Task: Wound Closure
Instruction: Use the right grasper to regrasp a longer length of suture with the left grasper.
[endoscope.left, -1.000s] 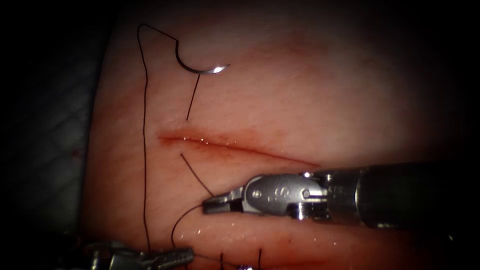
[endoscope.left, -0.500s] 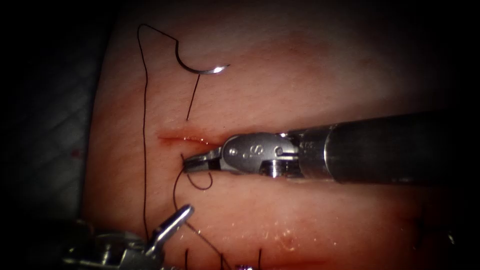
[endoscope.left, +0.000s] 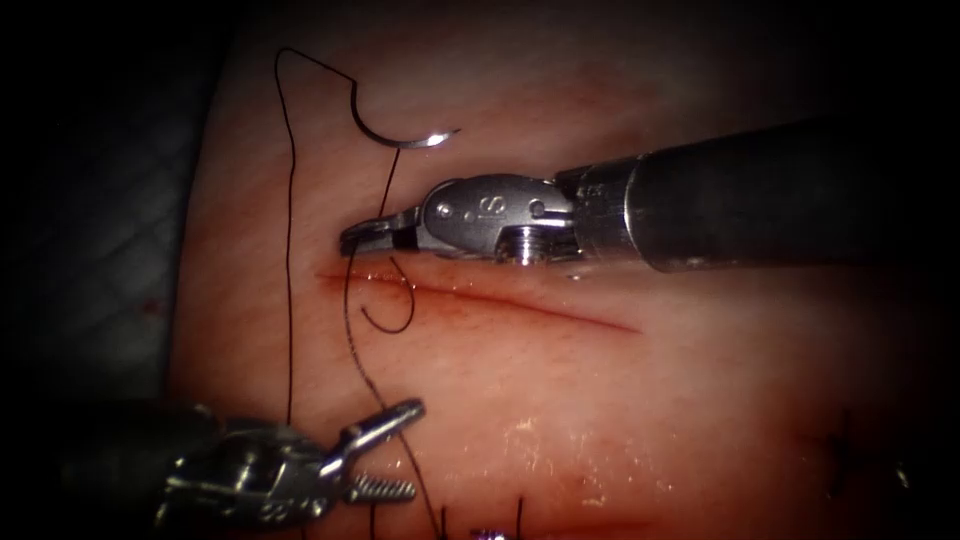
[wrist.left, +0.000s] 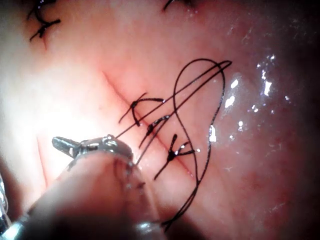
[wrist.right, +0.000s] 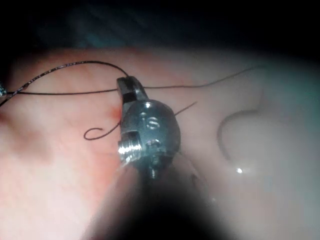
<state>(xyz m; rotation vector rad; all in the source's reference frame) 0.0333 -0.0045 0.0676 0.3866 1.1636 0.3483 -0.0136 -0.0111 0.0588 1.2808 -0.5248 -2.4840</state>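
Note:
The curved needle (endoscope.left: 400, 138) lies free on the tissue (endoscope.left: 600, 400), beyond the cut (endoscope.left: 480, 297) near its left end, held by neither tool. Its thread (endoscope.left: 289, 250) loops up and runs down the left side. My right tool (endoscope.left: 360, 238) sits just above the cut's left end, jaws shut on a strand of thread; a short curled tail (endoscope.left: 395, 322) hangs under it across the cut. In the right wrist view the right tool (wrist.right: 126, 86) pinches the thread (wrist.right: 65, 66), with the needle (wrist.right: 232, 125) beside it. My left tool (endoscope.left: 410, 450) is at the near left, jaws open, holding nothing; the strand passes by them.
Finished stitches (wrist.left: 155, 125) cross a second cut nearer the camera, with their dark ends (endoscope.left: 518, 512) at the endoscope view's bottom edge. A thread loop (wrist.left: 200, 100) lies over them. The left tool (wrist.left: 65, 144) is close to these stitches. Wet fluid glistens on the tissue.
The right tool moved up and left across the cut, carrying the thread with it. The left tool rose from the bottom edge and its jaws opened, letting go of the thread.

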